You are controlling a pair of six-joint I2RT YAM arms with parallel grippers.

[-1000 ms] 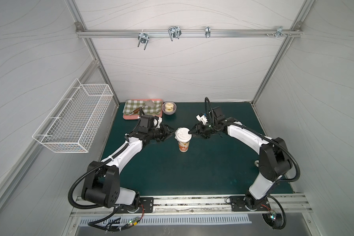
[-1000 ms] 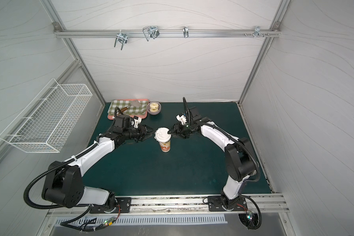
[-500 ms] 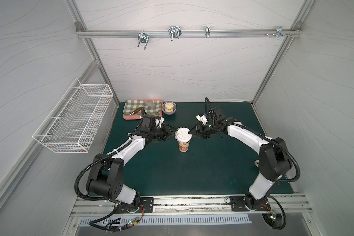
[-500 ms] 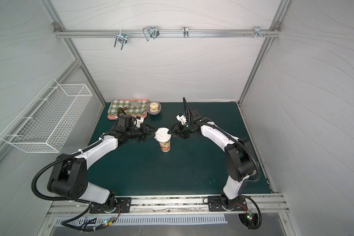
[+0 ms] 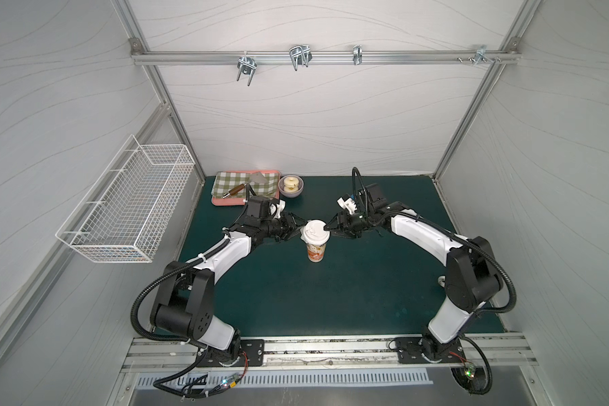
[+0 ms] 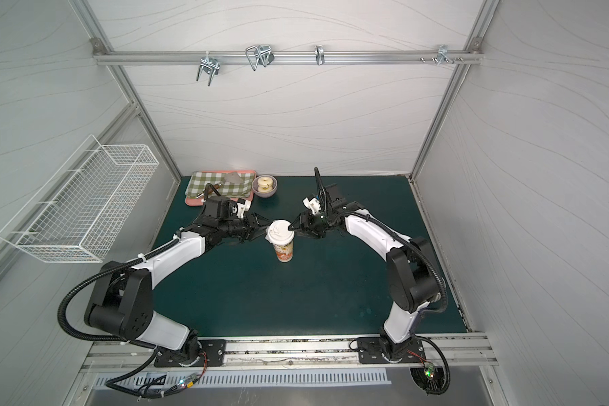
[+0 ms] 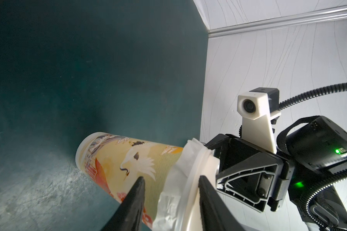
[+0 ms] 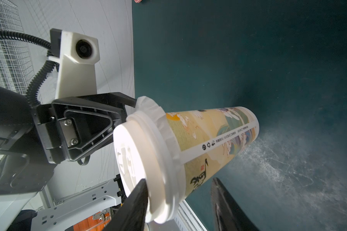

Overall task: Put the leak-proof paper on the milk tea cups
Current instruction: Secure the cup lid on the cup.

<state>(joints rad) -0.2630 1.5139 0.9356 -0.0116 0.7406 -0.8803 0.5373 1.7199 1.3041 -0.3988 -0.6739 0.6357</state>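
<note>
Gripper L (image 5: 297, 228) closer to cup (image 5: 315, 251).

Blocked straight ahead of the left gripper (image 5: 299, 226) by the milk tea cup (image 5: 315, 251) and its lid (image 5: 315, 230). Blocked likewise ahead of the right gripper (image 5: 327, 227), its tip against the lid's opposite edge. Between the two, passable only above the lid. Open counter (image 5: 331, 298) on the base-rail side of both. On the back-wall side of the left gripper, narrowed by a pink tray (image 5: 225, 203) and a lilac bowl (image 5: 290, 193), both near. Open counter beyond the right gripper's back-wall side.
</note>
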